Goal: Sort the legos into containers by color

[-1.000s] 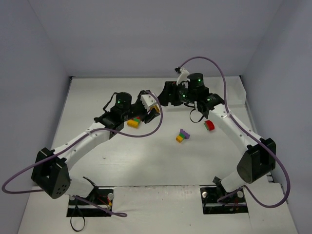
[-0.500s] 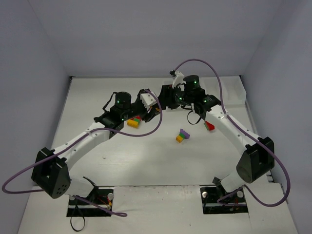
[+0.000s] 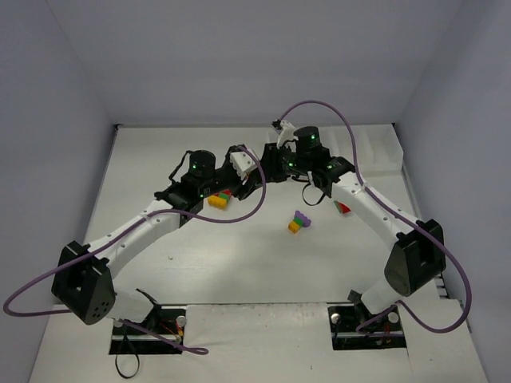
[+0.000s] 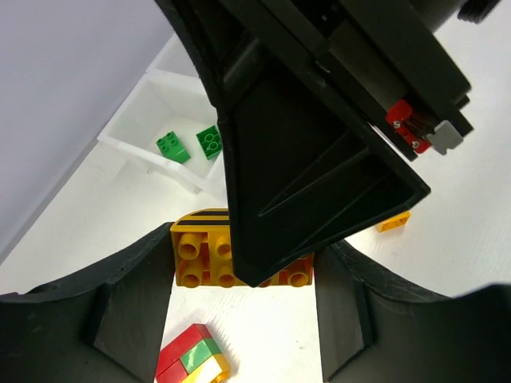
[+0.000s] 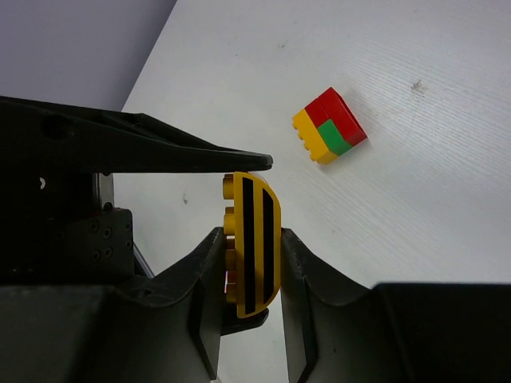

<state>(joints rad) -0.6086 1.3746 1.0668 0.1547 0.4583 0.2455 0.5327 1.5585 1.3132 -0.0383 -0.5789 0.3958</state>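
Right gripper (image 5: pixel 251 236) is squeezed tight on a yellow striped brick (image 5: pixel 254 263), with one finger on each flat side. Left gripper (image 4: pixel 247 246) is closed on the yellow and red piece (image 4: pixel 201 259) that the striped brick sits on. The two grippers meet nose to nose over the table (image 3: pixel 239 255). I think they hold it this way so the left one can pass it to the right one. Then the right gripper can take it to the tray.

Only the left wrist view shows the white tray (image 4: pixel 137 112) well. It has two green bricks (image 4: pixel 172 145) in one box, well apart from the grippers. The right wrist view shows the black stripes best. Both wrist views show a red, green and yellow clump (image 5: pixel 329 125) lying near. Only the top view shows a purple clump (image 3: pixel 299 221) and a red brick (image 3: pixel 344 208) further off. From above, the grippers hide the held bricks.
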